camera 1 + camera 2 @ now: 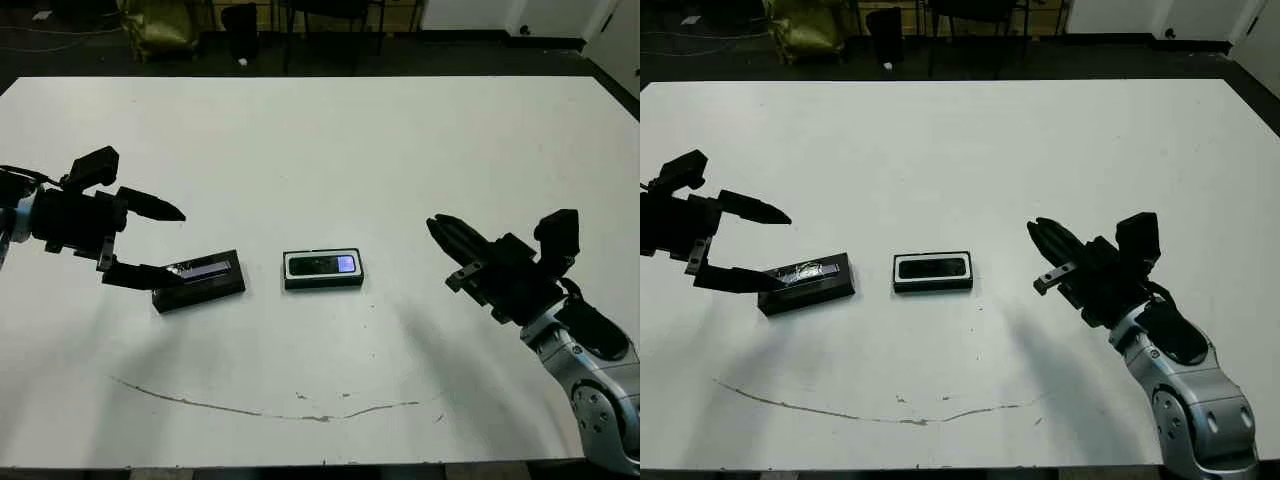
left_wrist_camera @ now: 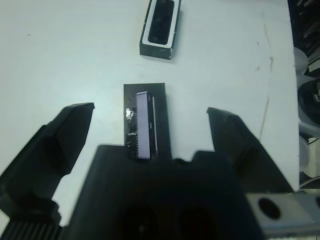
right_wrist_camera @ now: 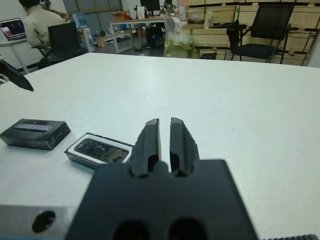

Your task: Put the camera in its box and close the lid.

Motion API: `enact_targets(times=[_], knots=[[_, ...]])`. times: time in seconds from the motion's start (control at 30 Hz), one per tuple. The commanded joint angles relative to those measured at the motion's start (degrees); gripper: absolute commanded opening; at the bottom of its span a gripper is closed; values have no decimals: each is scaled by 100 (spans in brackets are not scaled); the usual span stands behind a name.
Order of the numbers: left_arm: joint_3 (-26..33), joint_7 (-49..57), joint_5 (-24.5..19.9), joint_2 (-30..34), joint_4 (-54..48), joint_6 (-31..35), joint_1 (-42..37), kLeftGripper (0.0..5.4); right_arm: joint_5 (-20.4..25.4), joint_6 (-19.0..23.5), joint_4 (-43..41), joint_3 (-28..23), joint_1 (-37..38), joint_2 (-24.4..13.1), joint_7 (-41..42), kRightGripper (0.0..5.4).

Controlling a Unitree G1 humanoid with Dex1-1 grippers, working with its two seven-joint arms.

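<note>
Looking down from the head view, we see the camera [image 1: 323, 266] seated in the box [image 1: 323, 283] at mid-table [image 1: 320, 140], the lid [image 1: 200, 279] just beside it. Our left gripper [image 1: 143, 241] straddles the lid's end, jaws spread. Left wrist view: the lid [image 2: 146, 120] lies between the fingers [image 2: 60, 140], ungrasped; an off-centre pinch could skew it. Right wrist view: the right gripper [image 3: 164, 142] stands idle, jaws closed on nothing.

Table [image 1: 320, 140] looking matt white, scuffed; camera [image 1: 322, 265] showing glossy screen; lid [image 1: 200, 281] matt black, shiny stripe; fingers [image 3: 150, 142] matt plastic.
</note>
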Motion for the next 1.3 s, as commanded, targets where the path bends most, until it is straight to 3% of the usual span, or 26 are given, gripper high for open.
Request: enact_targets(times=[0.03, 0.5, 1.3], knots=[[-85, -4, -2, -60, -130, 109, 232, 538, 86, 307, -15, -9, 75, 1, -112, 0], [-297, 154, 192, -224, 38, -40, 426, 538, 193, 459, -127, -42, 116, -13, -245, 0], [-638, 17, 618, -307, 310, -492, 458, 538, 222, 345, -55, -17, 153, -1, -160, 0]])
